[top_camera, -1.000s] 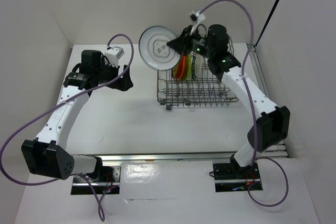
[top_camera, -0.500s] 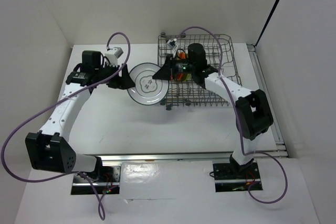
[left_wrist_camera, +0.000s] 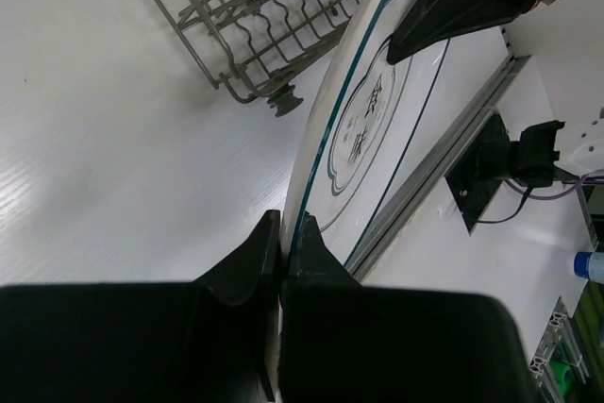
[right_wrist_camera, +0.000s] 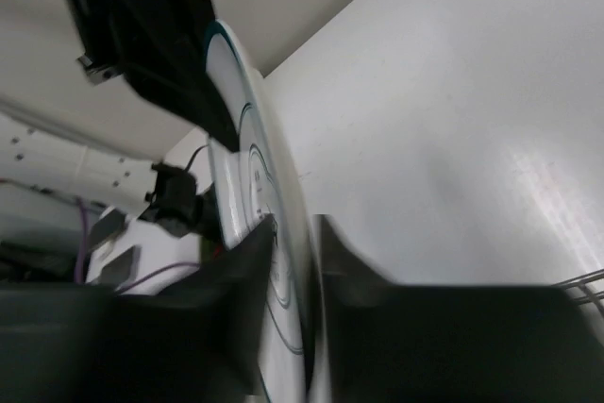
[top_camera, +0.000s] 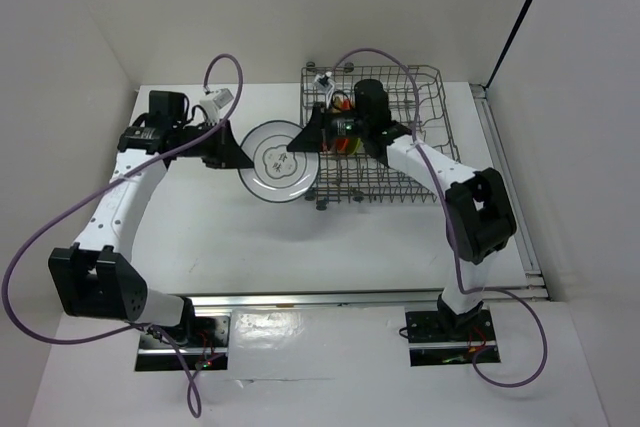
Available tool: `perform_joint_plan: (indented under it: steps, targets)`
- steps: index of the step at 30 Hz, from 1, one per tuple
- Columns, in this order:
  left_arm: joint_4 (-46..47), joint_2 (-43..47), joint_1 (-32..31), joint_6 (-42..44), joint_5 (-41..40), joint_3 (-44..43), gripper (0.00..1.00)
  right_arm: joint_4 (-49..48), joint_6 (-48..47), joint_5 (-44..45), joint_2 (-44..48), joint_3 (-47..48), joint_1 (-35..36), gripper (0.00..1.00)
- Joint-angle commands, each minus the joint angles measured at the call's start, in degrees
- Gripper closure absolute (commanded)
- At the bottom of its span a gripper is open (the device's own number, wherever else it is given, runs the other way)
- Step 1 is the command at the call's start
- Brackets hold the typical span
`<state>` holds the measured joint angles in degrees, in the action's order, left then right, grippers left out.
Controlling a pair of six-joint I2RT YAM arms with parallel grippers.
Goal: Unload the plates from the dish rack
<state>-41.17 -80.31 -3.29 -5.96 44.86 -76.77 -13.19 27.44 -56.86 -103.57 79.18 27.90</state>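
A white plate (top_camera: pixel 280 164) with a thin dark ring is held roughly flat above the table (top_camera: pixel 240 237), just off the left end of the rack (top_camera: pixel 420 117), and it is gripped from both sides at once. The left gripper (top_camera: pixel 240 156) is closed on the plate's left rim; in the left wrist view the rim is seen pinched tightly between the two dark fingers (left_wrist_camera: pixel 241 266). The right gripper (top_camera: pixel 301 140) is clamped on the opposite rim, where the plate's edge (right_wrist_camera: pixel 253 186) is seen running down between its fingers. The right arm is stretched across the middle of the rack, so most of what stands there is hidden — only some orange (top_camera: pixel 344 144), yellow and green plates can be made out behind it. One small wheel (left_wrist_camera: pixel 283 101) of the rack is seen near the plate's lower edge, with a metal rail (left_wrist_camera: pixel 425 176) beyond. A purple cable (top_camera: pixel 225 72) is looped above the left wrist, clear of the plate.
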Motion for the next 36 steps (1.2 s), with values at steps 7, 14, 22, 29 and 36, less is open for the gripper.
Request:
perform_joint_plan:
  steps: [7,14,22,29,36]
  targets:
    - [2.3,-0.1,10.9,-3.5,-7.8,-0.6,1.00,21.8,-10.8,32.2,5.4,18.1,1.6,0.20]
    - [8.9,-6.8,14.7,-8.1,-5.9,2.4,1.00,36.9,-14.5,71.6,6.3,26.6,-4.2,0.15]
    - [11.1,-19.7,14.7,-9.8,-3.6,4.0,1.00,49.6,-17.4,69.1,-5.2,35.0,-13.8,0.13]
    - [10.5,-27.5,14.7,-7.5,-1.6,4.7,1.00,47.4,-16.9,66.7,-11.7,33.7,-14.5,0.15]
    - [8.6,-34.5,14.7,-5.8,-3.4,3.3,0.96,46.0,-15.1,70.5,-15.2,32.0,-14.5,0.24]
